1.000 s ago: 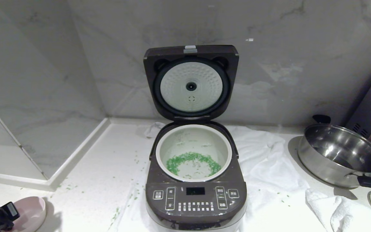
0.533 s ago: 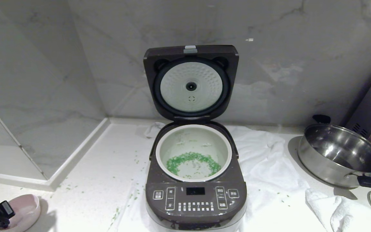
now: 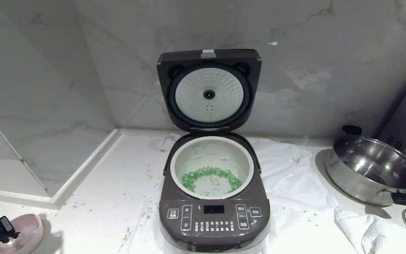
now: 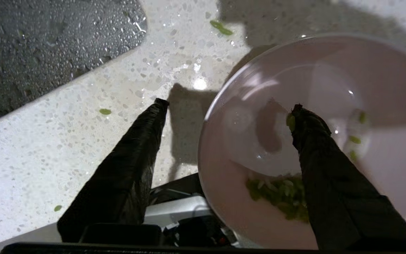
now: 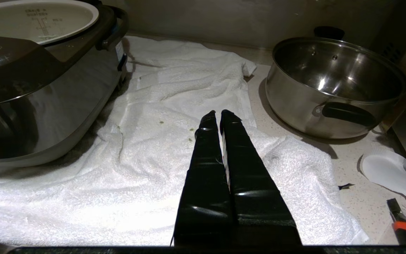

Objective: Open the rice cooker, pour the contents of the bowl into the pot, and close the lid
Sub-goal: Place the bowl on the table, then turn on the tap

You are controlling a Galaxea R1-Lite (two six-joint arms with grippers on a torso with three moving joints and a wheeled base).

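White speckled countertop [image 3: 111,197] is seen below; at seven o'clock the pale pink bowl [image 3: 26,231] is straddled by the left gripper [image 4: 227,106], spread wide. Green contents [image 3: 210,175] are ringed inside the pot [image 3: 250,169], the lid [image 3: 209,91] upright at twelve. The right gripper [image 5: 217,114] is pressed closed.

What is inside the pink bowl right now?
In the bowl, a clump of green bits lies near the rim, with a few strays on the inner wall. One finger of the open left gripper reaches inside and covers part of the clump.
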